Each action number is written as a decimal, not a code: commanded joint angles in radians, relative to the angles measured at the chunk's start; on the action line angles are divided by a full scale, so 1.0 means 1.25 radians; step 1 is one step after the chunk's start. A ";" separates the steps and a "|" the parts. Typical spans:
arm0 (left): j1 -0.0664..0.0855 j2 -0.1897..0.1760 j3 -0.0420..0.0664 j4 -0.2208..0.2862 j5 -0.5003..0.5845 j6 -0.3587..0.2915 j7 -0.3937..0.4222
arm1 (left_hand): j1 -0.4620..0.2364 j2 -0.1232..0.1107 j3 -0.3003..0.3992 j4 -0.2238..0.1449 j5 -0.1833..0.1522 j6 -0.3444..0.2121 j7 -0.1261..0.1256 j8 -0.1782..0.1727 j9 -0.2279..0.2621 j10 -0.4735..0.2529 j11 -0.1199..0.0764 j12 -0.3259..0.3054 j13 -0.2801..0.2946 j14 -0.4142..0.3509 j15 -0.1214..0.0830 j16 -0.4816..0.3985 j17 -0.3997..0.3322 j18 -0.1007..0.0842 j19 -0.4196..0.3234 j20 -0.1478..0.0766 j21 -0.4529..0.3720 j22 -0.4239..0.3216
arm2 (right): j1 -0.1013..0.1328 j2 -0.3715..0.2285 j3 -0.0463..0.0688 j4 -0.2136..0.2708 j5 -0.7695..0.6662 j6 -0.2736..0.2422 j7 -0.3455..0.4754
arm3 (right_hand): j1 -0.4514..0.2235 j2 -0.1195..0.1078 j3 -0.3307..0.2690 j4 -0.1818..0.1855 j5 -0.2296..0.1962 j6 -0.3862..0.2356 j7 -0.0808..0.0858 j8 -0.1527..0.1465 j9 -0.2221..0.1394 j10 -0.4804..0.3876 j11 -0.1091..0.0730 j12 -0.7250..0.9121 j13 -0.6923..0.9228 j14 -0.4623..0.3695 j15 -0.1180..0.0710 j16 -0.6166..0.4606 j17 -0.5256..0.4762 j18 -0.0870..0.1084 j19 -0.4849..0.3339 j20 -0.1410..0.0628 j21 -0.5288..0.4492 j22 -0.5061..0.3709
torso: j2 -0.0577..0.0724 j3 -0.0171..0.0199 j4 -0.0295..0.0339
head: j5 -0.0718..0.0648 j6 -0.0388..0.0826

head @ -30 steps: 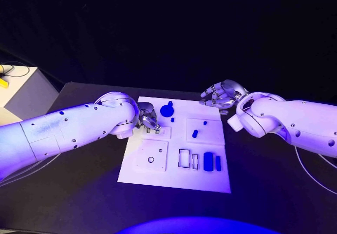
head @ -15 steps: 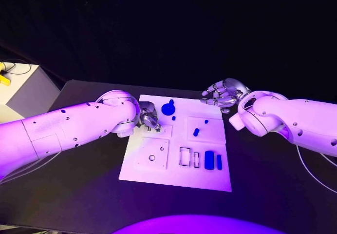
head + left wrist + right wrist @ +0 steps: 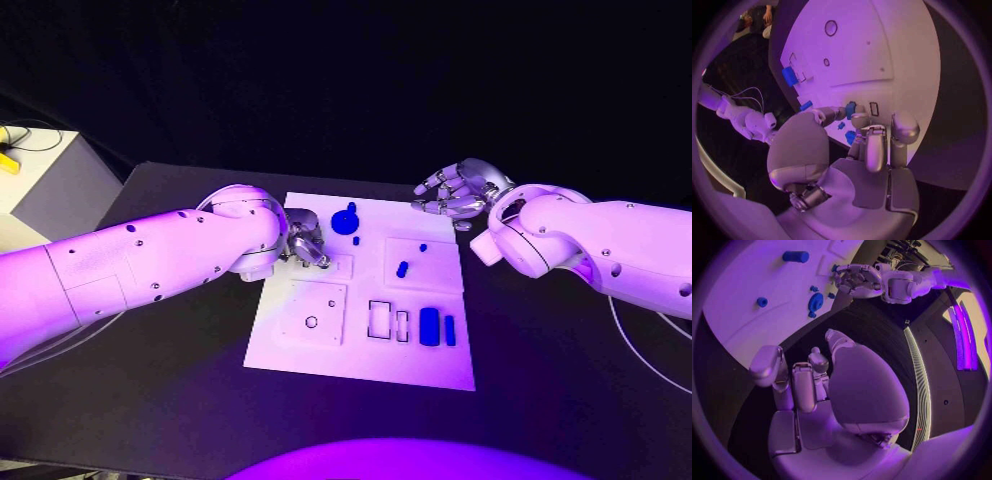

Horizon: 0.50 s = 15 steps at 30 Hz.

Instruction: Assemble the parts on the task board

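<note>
Left hand (image 3: 303, 245) is low over the task board (image 3: 361, 355), at its left edge, beside the large round blue part (image 3: 345, 222). The left wrist view shows fingers (image 3: 875, 145) curled in narrow over the board, with a small blue part (image 3: 851, 109) right at the fingertips and another (image 3: 850, 137) tucked under them. I can't tell if either is actually pinched or just lying beside the fingers; contact is hidden by the hand itself.

Right hand (image 3: 459, 195) hovers off the board's far right corner, above the worktop (image 3: 173, 400), well apart from any part. Fingers are loosely curled and hold nothing in the right wrist view (image 3: 795, 385).

Key relation: the small parts near the round blue part lie a little to the far right of the left fingertips, not touching, so the left hand is clearly the nearer one. My read is that the next move is a left-hand pick or seat there.

The other parts sit toward the near right of the board from the round part: a short blue peg (image 3: 401, 270), a tiny blue dot (image 3: 423, 248), and two upright blue bars (image 3: 428, 327), long axes running near-to-far, next to two empty rectangular slots (image 3: 379, 320). The bars are closer to the right hand's side.

Hard to make out: a small part's orientation under the left fingers, whether a slot there is occupied, and the round hole (image 3: 312, 323) in the near left panel looks open, but is too small to be sure.
</note>
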 commanded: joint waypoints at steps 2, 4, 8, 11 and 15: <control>-0.002 0.002 0.000 0.000 -0.006 0.017 -0.001 | -0.001 0.007 0.170 -0.171 0.003 0.024 -0.016 0.002 0.147 0.001 -0.001 -0.003 0.000 0.068 -0.004 0.003 0.157 -0.008 0.006 -0.001 0.003 0.001 | 0.000 0.000 0.000 0.001 -0.007 0.014 0.006 | -0.007 0.000 0.005 0.002 0.003 -0.007 0.001 0.005 0.000 -0.005 -0.002 -0.003 -0.001 0.007 0.006 -0.001 0.000 0.013 -0.005 -0.001 -0.004 -0.001 | 0.000 0.0003 0.0004 | 0.001 -0.002; -0.002 0.002 0.000 -0.001 -0.006 0.017 -0.001 | -0.002 0.007 0.171 -0.172 0.003 0.024 -0.016 0.002 0.147 0.000 -0.002 -0.004 -0.003 0.067 -0.004 0.003 0.156 -0.008 0.007 -0.001 0.003 0.001 | 0.000 0.001 0.000 0.000 -0.007 0.015 0.006 | -0.007 0.000 0.005 0.002 0.003 -0.007 0.001 0.005 0.000 -0.005 -0.002 -0.003 -0.001 0.007 0.006 -0.001 0.000 0.013 -0.005 -0.001 -0.004 -0.001 | 0.000 0.0005 0.0003 | 0.001 -0.003; -0.002 0.004 0.000 -0.003 -0.006 0.017 -0.001 | -0.002 0.007 0.171 -0.172 0.003 0.024 -0.016 0.002 0.147 0.000 -0.002 -0.004 -0.003 0.067 -0.004 0.003 0.156 -0.008 0.007 -0.001 0.003 0.001 | -0.001 0.001 0.000 0.000 -0.007 0.015 0.006 | -0.007 0.000 0.005 0.002 0.003 -0.007 0.001 0.005 0.000 -0.005 -0.002 -0.003 -0.001 0.007 0.006 -0.001 0.000 0.013 -0.005 -0.001 -0.004 -0.001 | 0.001 0.0006 -0.0006 | 0.002 -0.003; -0.003 0.005 0.000 -0.004 -0.007 0.018 -0.001 | -0.002 0.007 0.171 -0.172 0.003 0.024 -0.016 0.002 0.147 0.000 -0.002 -0.004 -0.003 0.067 -0.004 0.003 0.156 -0.008 0.007 -0.001 0.003 0.001 | -0.001 0.001 0.000 0.000 -0.007 0.015 0.006 | -0.010 0.000 0.006 0.002 0.003 -0.007 0.001 0.006 0.000 -0.005 -0.002 -0.003 -0.003 0.006 0.006 -0.003 -0.002 0.013 -0.005 -0.001 -0.005 -0.002 | 0.001 0.0004 -0.0005 | 0.001 -0.005; -0.003 0.006 0.000 -0.006 -0.009 0.023 -0.002 | -0.002 0.007 0.171 -0.172 0.003 0.024 -0.016 0.002 0.147 0.000 -0.002 -0.004 -0.003 0.067 -0.004 0.003 0.156 -0.008 0.007 -0.001 0.003 0.001 | -0.001 0.001 0.000 0.000 -0.007 0.016 0.006 | -0.010 0.000 0.006 0.002 0.003 -0.007 0.001 0.006 0.000 -0.005 -0.002 -0.003 -0.003 0.006 0.006 -0.003 -0.002 0.013 -0.005 -0.001 -0.005 -0.002 | 0.001 0.0005 -0.0003 | 0.001 -0.007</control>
